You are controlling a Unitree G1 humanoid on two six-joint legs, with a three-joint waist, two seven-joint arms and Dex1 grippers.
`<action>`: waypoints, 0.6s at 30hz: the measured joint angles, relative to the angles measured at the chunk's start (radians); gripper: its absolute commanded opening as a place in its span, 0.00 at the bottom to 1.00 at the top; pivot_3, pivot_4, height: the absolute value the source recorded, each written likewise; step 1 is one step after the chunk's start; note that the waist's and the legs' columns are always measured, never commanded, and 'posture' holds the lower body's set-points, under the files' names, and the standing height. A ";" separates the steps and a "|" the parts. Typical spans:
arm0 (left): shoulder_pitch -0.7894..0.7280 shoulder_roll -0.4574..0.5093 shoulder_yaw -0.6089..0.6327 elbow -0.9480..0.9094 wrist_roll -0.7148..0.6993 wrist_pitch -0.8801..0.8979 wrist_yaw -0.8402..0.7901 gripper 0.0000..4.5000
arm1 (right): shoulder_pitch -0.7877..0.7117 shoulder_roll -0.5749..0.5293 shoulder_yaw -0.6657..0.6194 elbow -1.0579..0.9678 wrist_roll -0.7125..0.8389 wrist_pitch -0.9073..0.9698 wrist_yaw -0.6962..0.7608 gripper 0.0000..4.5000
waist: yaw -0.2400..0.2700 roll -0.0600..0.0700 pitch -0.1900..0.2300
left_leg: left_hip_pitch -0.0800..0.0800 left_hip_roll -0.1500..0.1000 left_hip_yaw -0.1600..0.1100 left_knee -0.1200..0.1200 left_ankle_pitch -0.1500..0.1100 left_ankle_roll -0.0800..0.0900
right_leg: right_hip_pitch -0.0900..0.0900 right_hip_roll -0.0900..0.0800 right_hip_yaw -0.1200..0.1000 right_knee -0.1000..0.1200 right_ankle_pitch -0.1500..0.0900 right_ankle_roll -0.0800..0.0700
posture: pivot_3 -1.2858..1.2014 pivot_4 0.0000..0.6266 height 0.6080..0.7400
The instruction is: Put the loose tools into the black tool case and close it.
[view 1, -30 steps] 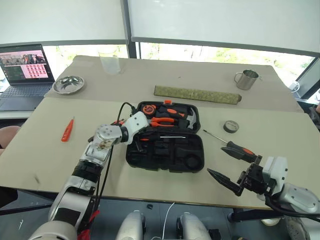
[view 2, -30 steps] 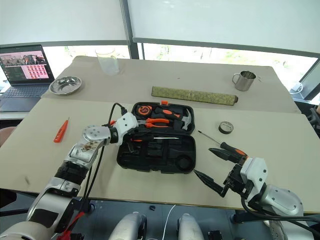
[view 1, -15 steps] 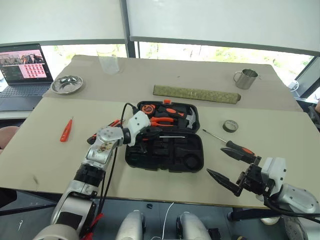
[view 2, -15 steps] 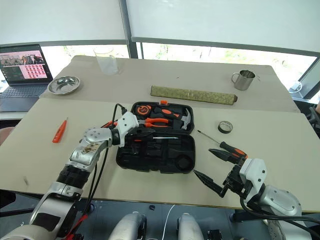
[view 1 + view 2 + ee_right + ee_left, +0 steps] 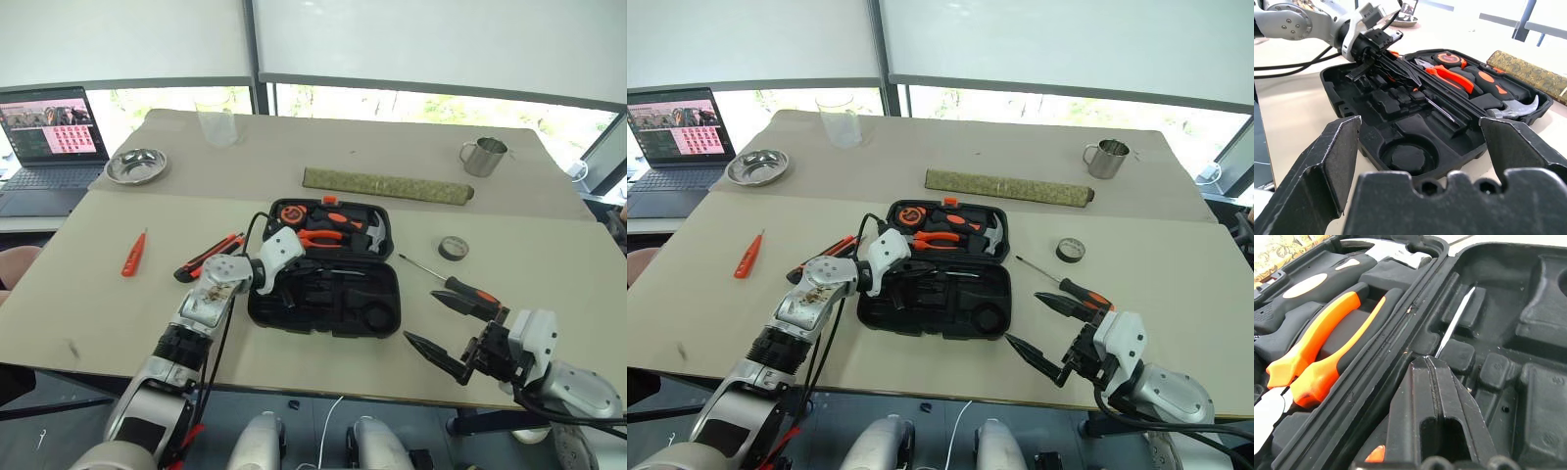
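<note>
My R gripper (image 5: 453, 336) hung at the table's near edge, approx 4 o'clock from the case, jaws spread wide, nothing in them. Just past it, at 3 o'clock of the case, lay a black-and-orange screwdriver (image 5: 460, 288), shaft pointing to 10 o'clock. The black tool case (image 5: 328, 269) sat mid-table, open flat: near half w/ bare moulded recesses and a thin steel shaft (image 5: 1453, 324) lying in one; far half w/ orange-handled pliers (image 5: 318, 236), hammer (image 5: 370, 233) & tape measure (image 5: 291, 212). My L gripper (image 5: 1437, 404) was inside the near half, jaws pressed together; whether they pinched that shaft I couldn't tell. Utility knife (image 5: 208, 257) at 9 o'clock, orange tester screwdriver (image 5: 132, 256) further out at 9. Dark tape roll (image 5: 452, 248) at 2 o'clock.
</note>
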 measured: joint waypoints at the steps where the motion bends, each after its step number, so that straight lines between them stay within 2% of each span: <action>1: 0.018 0.000 0.017 0.000 -0.024 -0.018 -0.013 0.17 | 0.004 -0.004 -0.009 0.000 0.004 0.000 0.001 1.00 | 0.000 0.000 0.000 | -0.001 0.000 0.000 0.000 0.000 0.000 | -0.001 0.000 0.000 0.000 0.000 -0.001 | 0.52 0.24 1.00; 6: 0.102 0.082 0.134 -0.046 -0.168 -0.158 -0.161 0.57 | 0.067 -0.039 -0.131 0.037 0.037 -0.005 0.026 1.00 | -0.009 -0.001 0.001 | -0.002 0.001 0.000 -0.001 0.000 0.000 | -0.002 0.000 0.000 0.000 0.004 -0.007 | 0.52 0.24 1.00; 11: 0.280 0.264 0.285 -0.216 -0.355 -0.166 -0.359 1.00 | 0.183 -0.044 -0.269 0.193 0.020 -0.107 0.084 1.00 | -0.010 0.000 0.001 | 0.000 0.002 0.002 -0.004 0.000 0.000 | -0.001 -0.002 0.001 -0.003 0.003 -0.006 | 0.52 0.24 1.00; 15: 0.470 0.375 0.372 -0.267 -0.396 -0.183 -0.453 1.00 | 0.266 -0.033 -0.335 0.373 -0.022 -0.180 0.107 1.00 | -0.009 0.000 0.001 | 0.001 0.003 0.003 -0.007 0.000 0.000 | -0.001 -0.002 0.002 -0.005 -0.002 -0.004 | 0.52 0.24 1.00; 18: 0.507 0.387 0.405 -0.259 -0.389 -0.247 -0.474 1.00 | 0.244 -0.047 -0.333 0.408 -0.036 -0.191 0.111 1.00 | -0.008 0.001 0.001 | 0.002 0.004 0.004 -0.007 0.000 0.001 | -0.001 -0.002 0.005 -0.005 -0.004 -0.007 | 0.52 0.24 1.00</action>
